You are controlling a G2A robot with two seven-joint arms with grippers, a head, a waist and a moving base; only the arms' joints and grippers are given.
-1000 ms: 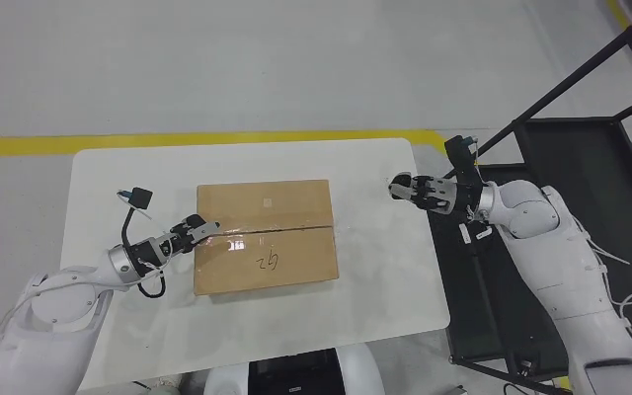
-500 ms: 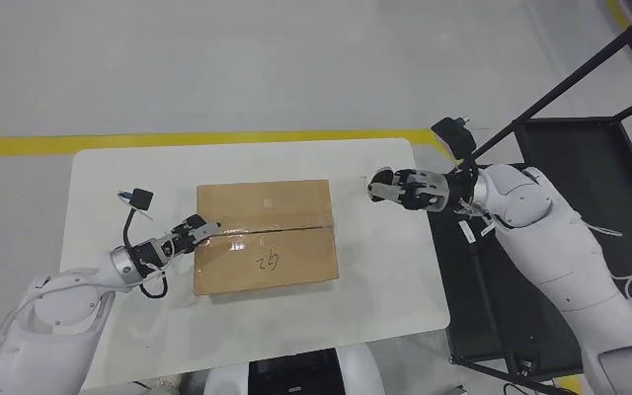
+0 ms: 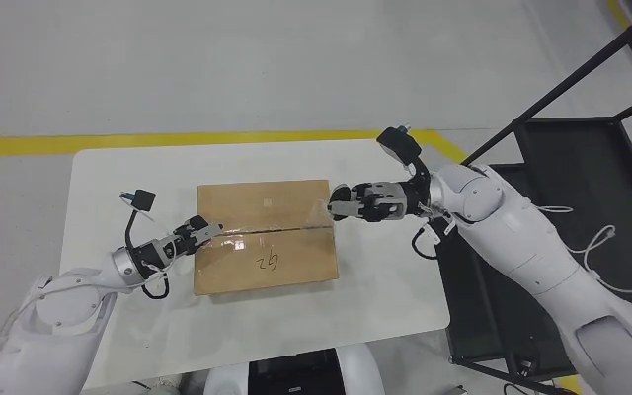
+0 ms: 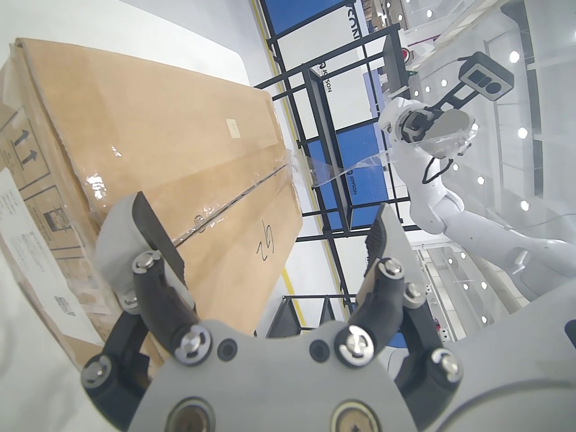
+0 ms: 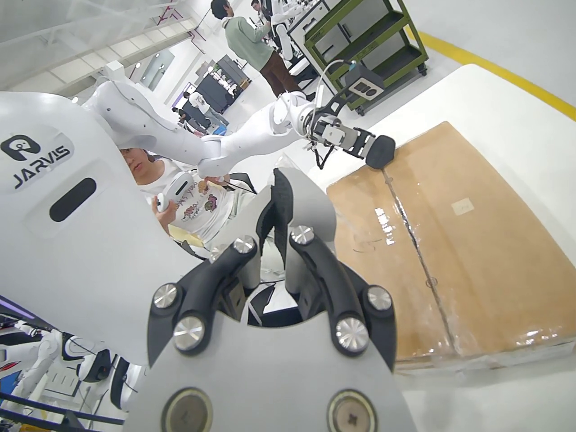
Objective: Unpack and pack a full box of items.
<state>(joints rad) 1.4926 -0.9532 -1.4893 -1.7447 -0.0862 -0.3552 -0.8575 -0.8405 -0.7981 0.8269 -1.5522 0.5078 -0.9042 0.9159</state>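
At opposite ends of box (image 3: pixel 265 202); left gripper (image 3: pixel 205 230) spread; right gripper (image 3: pixel 338 204) pinched together.

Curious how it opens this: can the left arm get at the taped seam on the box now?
Probably yes: the left gripper sits open at the left end of the box, level with the taped seam, nothing between them.

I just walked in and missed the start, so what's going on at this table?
A two-armed robot is working on a closed brown cardboard box on the white table. Its open left end effector sits at one end of the taped seam. Its shut right end effector is at the opposite end, where a loose strip of clear tape trails off the box toward it; whether it grips the tape is unclear. Nothing is unpacked yet.
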